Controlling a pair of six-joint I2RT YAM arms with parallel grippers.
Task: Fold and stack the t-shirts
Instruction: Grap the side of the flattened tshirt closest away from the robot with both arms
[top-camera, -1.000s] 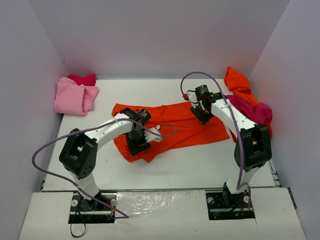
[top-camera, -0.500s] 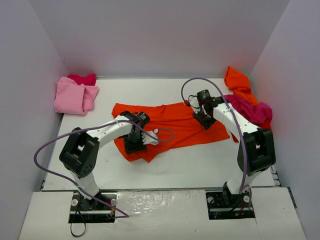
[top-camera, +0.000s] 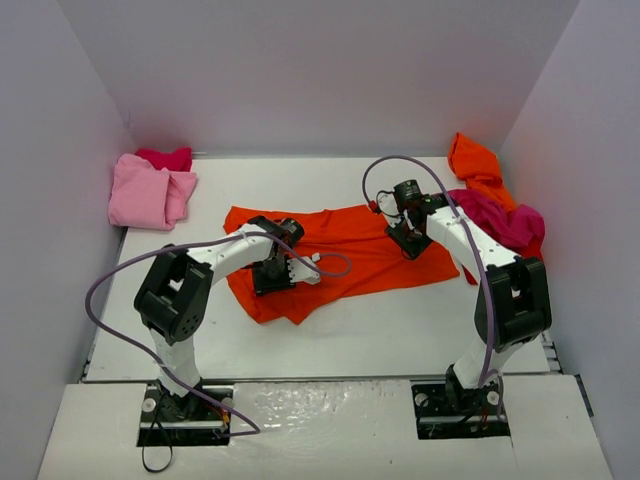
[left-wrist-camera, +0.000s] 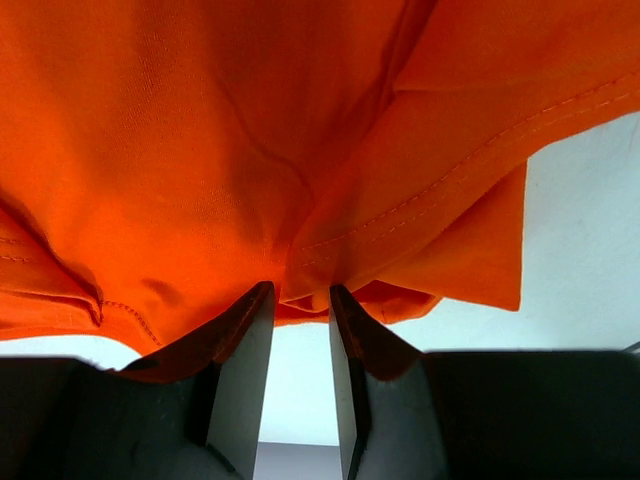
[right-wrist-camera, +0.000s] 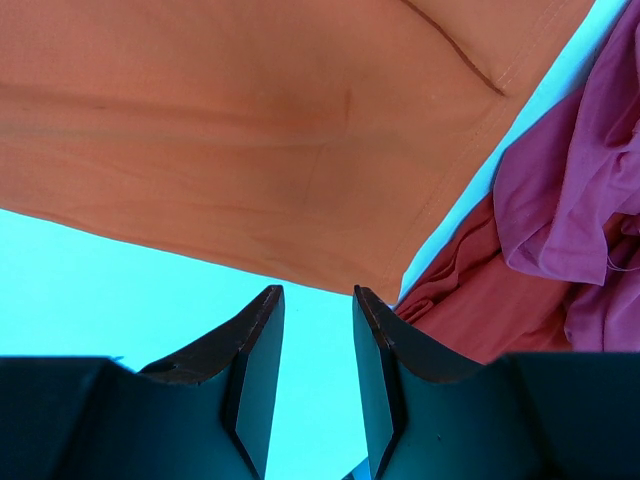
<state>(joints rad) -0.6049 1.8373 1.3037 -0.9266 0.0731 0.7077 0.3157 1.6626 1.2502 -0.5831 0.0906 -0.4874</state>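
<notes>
The left claw (left-wrist-camera: 302, 290) is closing on a fold of the orange t-shirt (left-wrist-camera: 200, 150). Its jaws stand narrow, and a stitched hem bunches between the tips. White desk (left-wrist-camera: 590, 230) shows in the gap lower down. From above, this claw (top-camera: 272, 278) sits low on the near left part of the shirt, where the cloth is rumpled and doubled over.

The right claw (right-wrist-camera: 318, 290) is released. Its jaws are a little apart, with only bare desk (right-wrist-camera: 100, 290) between them. The shirt's hem (right-wrist-camera: 250, 130) lies just beyond the tips. In the overhead view this claw (top-camera: 408, 240) is at the shirt's right end.

The orange t-shirt (top-camera: 350, 245) is spread across the middle of the desk (top-camera: 400, 320). It runs from the left arm to the right arm.

A magenta t-shirt (top-camera: 510, 222) is heaped just to the right of it, against the right wall. In the right wrist view the magenta cloth (right-wrist-camera: 590, 200) lies over a reddish garment (right-wrist-camera: 480, 300).

A second orange t-shirt (top-camera: 472, 160) lies crumpled in the far right corner, touching the magenta one.

A light pink t-shirt (top-camera: 145, 192) lies bundled in the far left corner. A red t-shirt (top-camera: 165, 158) lies behind it, touching it.
</notes>
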